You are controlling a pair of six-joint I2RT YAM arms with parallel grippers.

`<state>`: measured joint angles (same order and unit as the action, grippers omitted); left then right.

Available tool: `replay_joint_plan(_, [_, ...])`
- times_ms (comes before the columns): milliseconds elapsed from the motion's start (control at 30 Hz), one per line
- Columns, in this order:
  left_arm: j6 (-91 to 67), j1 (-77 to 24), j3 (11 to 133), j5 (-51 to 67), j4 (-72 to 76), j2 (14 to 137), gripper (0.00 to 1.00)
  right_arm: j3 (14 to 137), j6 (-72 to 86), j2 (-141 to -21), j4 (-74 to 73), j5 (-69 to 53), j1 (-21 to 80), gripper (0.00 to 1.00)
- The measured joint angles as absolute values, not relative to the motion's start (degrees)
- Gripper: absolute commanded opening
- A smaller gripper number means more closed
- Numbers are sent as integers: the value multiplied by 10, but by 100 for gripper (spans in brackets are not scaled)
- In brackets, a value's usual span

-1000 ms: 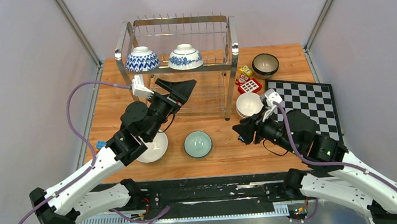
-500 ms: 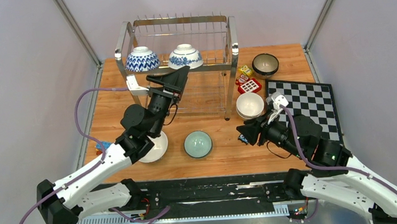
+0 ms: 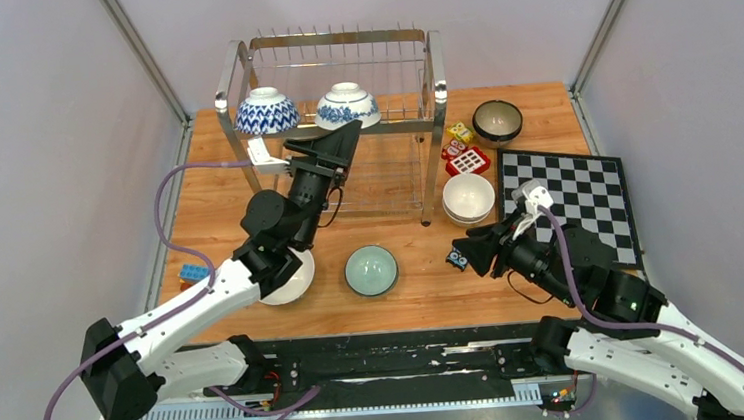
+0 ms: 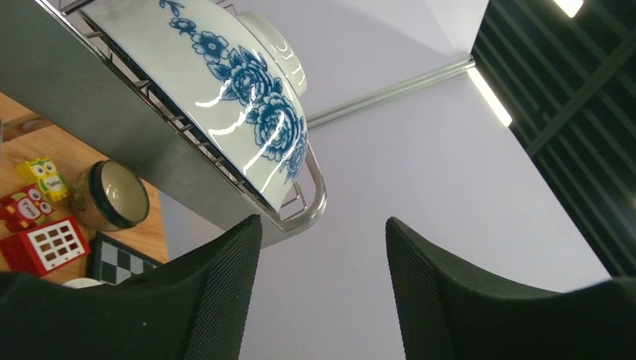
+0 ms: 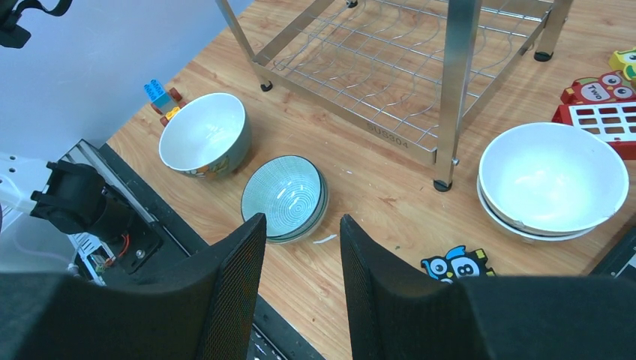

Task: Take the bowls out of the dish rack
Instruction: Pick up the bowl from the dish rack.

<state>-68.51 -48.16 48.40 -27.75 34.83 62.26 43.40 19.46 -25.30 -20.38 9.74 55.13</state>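
Hovering below floral bowl [image 4: 240,112], left tool [image 4: 322,232] gapes.

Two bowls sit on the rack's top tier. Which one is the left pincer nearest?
The white bowl with blue flowers, the right-hand one; the open left pincer sits just beneath it. The densely blue-patterned bowl stands farther left.

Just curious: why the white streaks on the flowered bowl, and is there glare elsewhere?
Left wrist view: the streaks on the blue-flowered bowl are glare, probably from the ceiling light strip. Right wrist view: a small bright spot on the green bowl. Top view: even light, faint shadows.
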Motion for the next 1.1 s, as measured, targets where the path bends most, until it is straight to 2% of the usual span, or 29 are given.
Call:
replay_joint_plan(267, [-675, -481, 479, -281, 399, 643, 48, 423, 195, -230, -206, 108, 551, 44])
replay_joint_plan(800, [-651, -476, 470, -304, 440, 659, 58, 411, 194, -230, -206, 111, 551, 44])
replay_joint_plan(867, [-649, -475, 468, -307, 449, 665, 57, 409, 194, -229, -206, 111, 551, 44])
replay_joint_plan(1100, [-639, -474, 461, -311, 496, 688, 47, 404, 194, -219, -206, 115, 551, 44])
